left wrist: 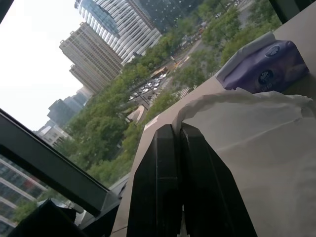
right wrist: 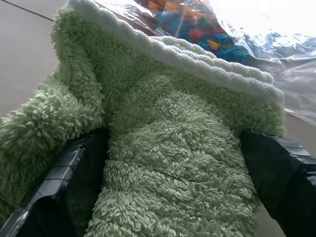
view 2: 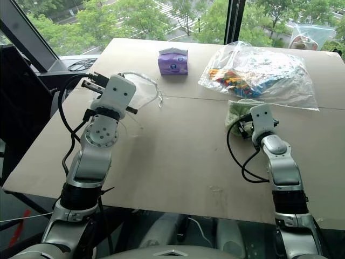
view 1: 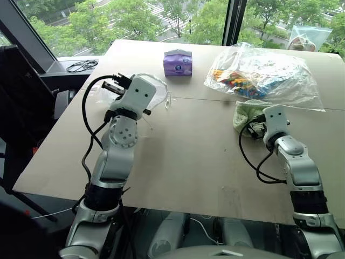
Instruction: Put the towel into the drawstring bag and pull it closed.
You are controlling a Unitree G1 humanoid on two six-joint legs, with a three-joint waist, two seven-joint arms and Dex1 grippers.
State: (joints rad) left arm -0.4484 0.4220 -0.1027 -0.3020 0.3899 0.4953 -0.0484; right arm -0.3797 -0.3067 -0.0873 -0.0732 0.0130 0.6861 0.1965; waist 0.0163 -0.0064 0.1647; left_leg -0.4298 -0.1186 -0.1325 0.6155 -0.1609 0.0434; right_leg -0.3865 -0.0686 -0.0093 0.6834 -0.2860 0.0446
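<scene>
Two robot arms over a table: one pinches a white bag's edge, the other straddles a green towel.

The left gripper point(left wrist: 180, 163) is fully closed, fingers pressed together on the rim of the white drawstring bag point(view 1: 153, 91), which lies just ahead of it and looks slightly lifted. The right gripper point(right wrist: 173, 182) is spread wide, its fingers point(right wrist: 54, 182) on either side of the fluffy light-green towel point(right wrist: 173, 148), not yet clamping it. The towel is outside the bag, well apart from it, so the task seems barely begun: grasping, carrying, stuffing and pulling the cords remain. The bag's mouth and cords are hard to make out. Beyond the towel lies a clear plastic bag of coloured pieces point(view 1: 259, 73); a purple tissue pack point(view 1: 178, 63) sits beyond the bag.
</scene>
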